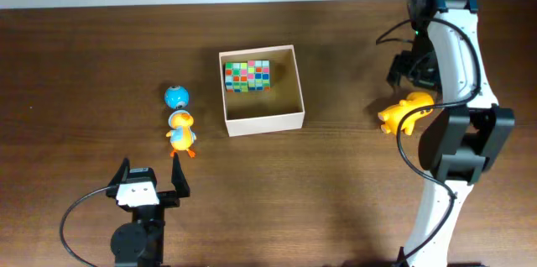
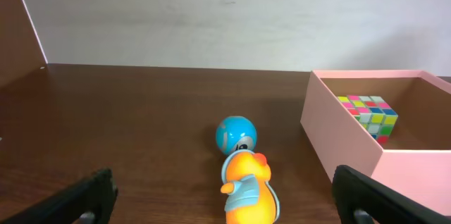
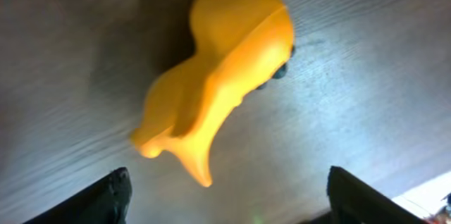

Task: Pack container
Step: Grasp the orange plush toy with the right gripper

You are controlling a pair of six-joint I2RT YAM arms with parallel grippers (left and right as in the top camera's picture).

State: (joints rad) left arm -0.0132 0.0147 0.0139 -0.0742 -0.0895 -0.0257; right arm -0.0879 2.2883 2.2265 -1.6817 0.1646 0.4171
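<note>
Step in hand (judged): pick up the yellow toy (image 3: 218,83) with the right arm, to go into the container (image 1: 267,121).
Right fingers (image 3: 106,196): spread wide and empty. The toy lies on the counter (image 1: 84,65) ahead of them, roughly centred in the gap, with neither tip touching it.
Yellow toy: a smooth, rounded body lying diagonally across the gap, with its pointed end nearest the fingers. The wrist view is blurred and shows no finer detail.
Left fingers (image 2: 380,199): parted, holding nothing, well above the counter.
Container: open-top, upright, well apart from the right fingers. It is ahead and to the right of the left fingers.
Contents: a colour cube (image 1: 247,75) in the back left corner. The rest of the floor is bare.
Other stock: an orange duck (image 2: 246,192) just ahead of the left fingers, between them. A blue ball (image 2: 235,134) lies just beyond it, close to it or touching.
Handling advice (judged): turn the wrist so the fingers close across the toy's narrow middle, not along its length. Go down close to the counter before closing, since the curved plastic could squirt out of a high or off-centre pinch. Lift above the wall before crossing to the bare floor.
</note>
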